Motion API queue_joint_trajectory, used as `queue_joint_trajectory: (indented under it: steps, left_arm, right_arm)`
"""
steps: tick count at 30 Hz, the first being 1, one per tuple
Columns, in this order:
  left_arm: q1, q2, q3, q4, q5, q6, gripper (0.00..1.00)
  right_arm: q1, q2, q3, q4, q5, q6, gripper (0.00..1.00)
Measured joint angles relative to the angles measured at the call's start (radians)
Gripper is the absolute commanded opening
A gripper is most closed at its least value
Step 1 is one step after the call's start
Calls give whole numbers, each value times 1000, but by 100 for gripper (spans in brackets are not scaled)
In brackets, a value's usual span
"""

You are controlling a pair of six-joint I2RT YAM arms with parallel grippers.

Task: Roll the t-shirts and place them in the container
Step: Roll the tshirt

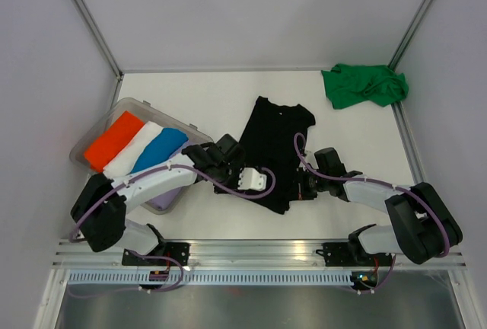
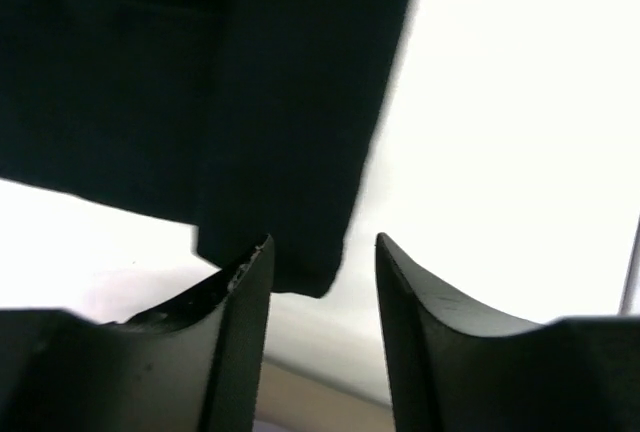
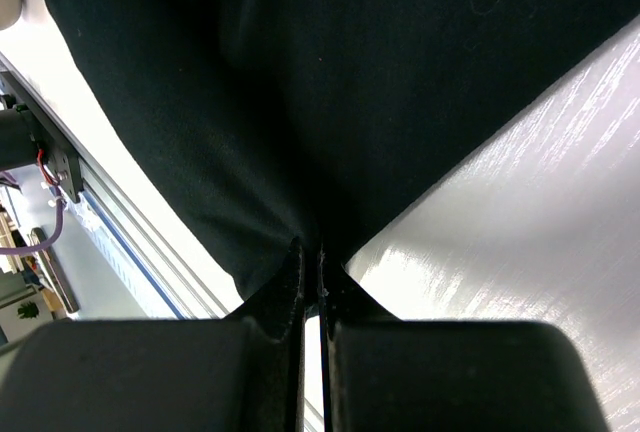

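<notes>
Left tool (image 2: 322,242): jaws stand apart with nothing clamped. White desk (image 1: 205,93) shows through the gap, and a corner of the black t-shirt (image 2: 200,82) hangs just ahead of one fingertip.
Right tool (image 3: 310,252): closed and pinching the black t-shirt's near hem. We see the fabric bunch right at its tips in the wrist view.
Tools from above: left tool (image 1: 268,186) and right tool (image 1: 304,186) sit near each other at the shirt's near end.
Black t-shirt (image 1: 278,135): lies mid-desk, mostly flat and slightly skewed, with the collar end far and the hem end near. The near part looks narrower, but we cannot tell whether it is folded in.
Green t-shirt (image 1: 364,85): crumpled at the far right corner of the desk, well apart from both arms, not rolled.
Bin (image 1: 122,104): clear, on the left of the desk, holding orange, white and blue rolls (image 1: 137,150) side by side.
Step in hand: we judge this as the grip setup for rolling the black shirt. Only one side of the hem is held.
Progress: we judge it well along, with neither shirt on the desk rolled yet.
Next move calls for: the left tool to come down on the hem corner just ahead of it and close there, level with the right. After that, both should turn the hem over toward the collar together so the roll stays even.
Watch for: a one-sided pull, which would skew the fabric.
</notes>
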Motion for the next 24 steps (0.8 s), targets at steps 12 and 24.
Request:
queue_joint_trajectory:
  steps: [12,24]
  left_arm:
    - [-43,-92,-264,224,-124,166,58]
    - [-53,43,-274,382,-199,207,23]
  right_arm:
    - [-3,4,0,-1,0,-2,1]
    - [-19,3,6,-16,-1,-29,14]
